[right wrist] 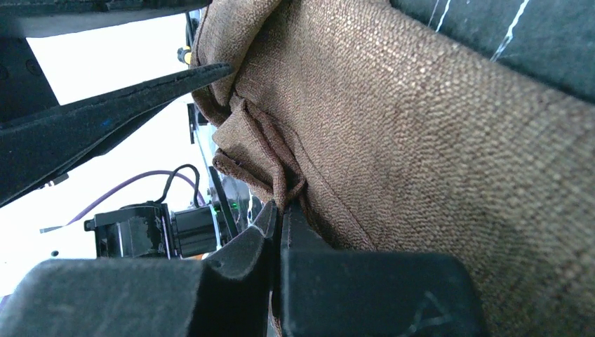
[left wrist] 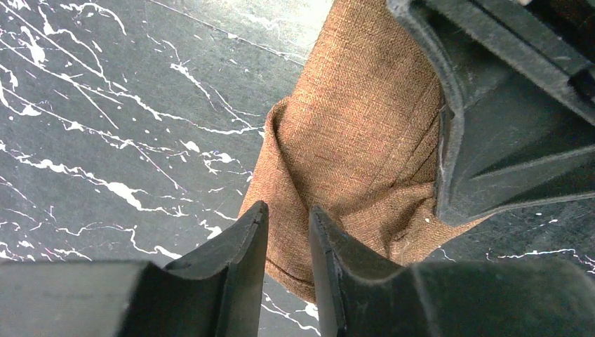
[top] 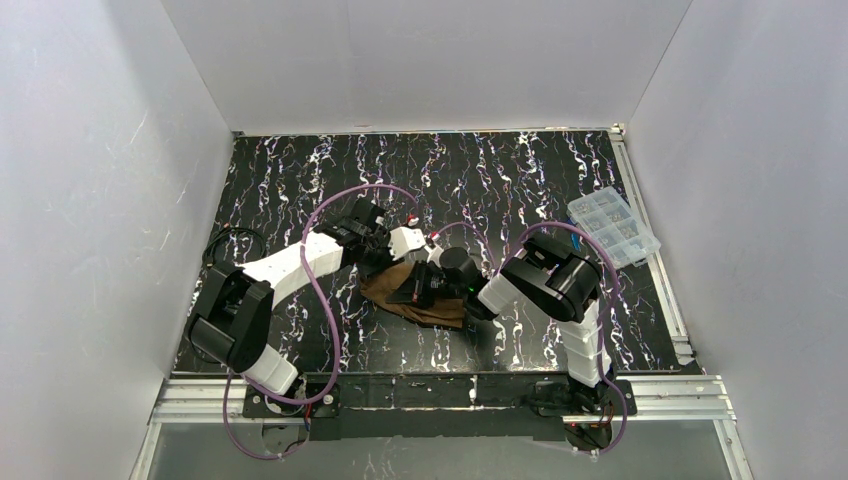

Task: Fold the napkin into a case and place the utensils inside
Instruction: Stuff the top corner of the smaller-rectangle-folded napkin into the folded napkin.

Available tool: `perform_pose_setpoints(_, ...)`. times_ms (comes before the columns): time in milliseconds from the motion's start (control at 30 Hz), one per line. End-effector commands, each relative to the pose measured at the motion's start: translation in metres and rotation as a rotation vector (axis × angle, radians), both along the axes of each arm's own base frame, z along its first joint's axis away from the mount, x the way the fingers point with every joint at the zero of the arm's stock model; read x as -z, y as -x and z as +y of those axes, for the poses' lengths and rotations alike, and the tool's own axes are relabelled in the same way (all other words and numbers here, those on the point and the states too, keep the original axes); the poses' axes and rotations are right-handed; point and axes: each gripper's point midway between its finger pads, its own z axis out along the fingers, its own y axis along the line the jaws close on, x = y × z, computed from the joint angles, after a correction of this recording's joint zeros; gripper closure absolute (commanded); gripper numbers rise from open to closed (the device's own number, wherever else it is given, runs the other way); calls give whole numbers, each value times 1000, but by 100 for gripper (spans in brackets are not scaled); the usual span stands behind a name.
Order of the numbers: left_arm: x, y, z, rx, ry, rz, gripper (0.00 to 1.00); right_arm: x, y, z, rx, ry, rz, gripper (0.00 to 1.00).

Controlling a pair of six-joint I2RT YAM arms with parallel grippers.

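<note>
1. Broadly, the black marbled table [top: 300, 170] carries everything. Both my arms lean in to its middle, and in the overhead view they cover most of the work.
2. The napkin [left wrist: 351, 126] lies at that middle, bunched and partly doubled over rather than flat. I judge the case to be mid-fold and not yet a neat pouch, though I cannot say how many layers it has.
3. The clear compartment box [top: 613, 227] sits well apart by the table's right edge. Its contents are too small to make out.
4. My right gripper [right wrist: 279, 210] is clenched on a puckered fold of the napkin's hem, most likely to anchor that side while the other is worked.
5. My left gripper [left wrist: 288, 219] hangs over the near corner of the cloth. Its jaws stand at a narrow slit with weave showing through it, and I cannot tell whether they pinch the cloth or merely straddle it.
6. The utensils appear in no view. Whether my arms hide them or they lie outside the frame, I cannot say.
</note>
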Motion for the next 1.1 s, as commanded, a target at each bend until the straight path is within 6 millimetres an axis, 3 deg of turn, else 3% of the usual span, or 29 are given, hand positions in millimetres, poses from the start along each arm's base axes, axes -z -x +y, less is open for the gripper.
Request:
perform_pose_setpoints(0,2,10,-4,21,12,45,70,-13,-6,3,2,-5,-11,99)
perform_pose_setpoints(100,2,12,-6,14,18,63,59,-12,-7,3,1,-5,-11,99)
perform_pose_setpoints(233,12,15,-3,20,-10,78,58,-13,-7,3,2,-6,-11,99)
perform_pose_setpoints(333,21,11,4,12,-49,61,71,-13,-8,2,6,-5,-11,99)
perform_pose_setpoints(400,23,7,7,11,-65,38,99,-12,-7,0,10,-3,-1,99)
perform_pose_setpoints(633,11,6,1,13,-23,17,100,-23,-13,-1,19,-5,-20,99)
perform_pose_setpoints(900,12,8,0,9,-14,20,100,-65,-21,4,0,-67,-110,99)
perform_pose_setpoints(1067,10,9,0,9,-7,22,100,-48,-33,-5,48,-3,-66,99)
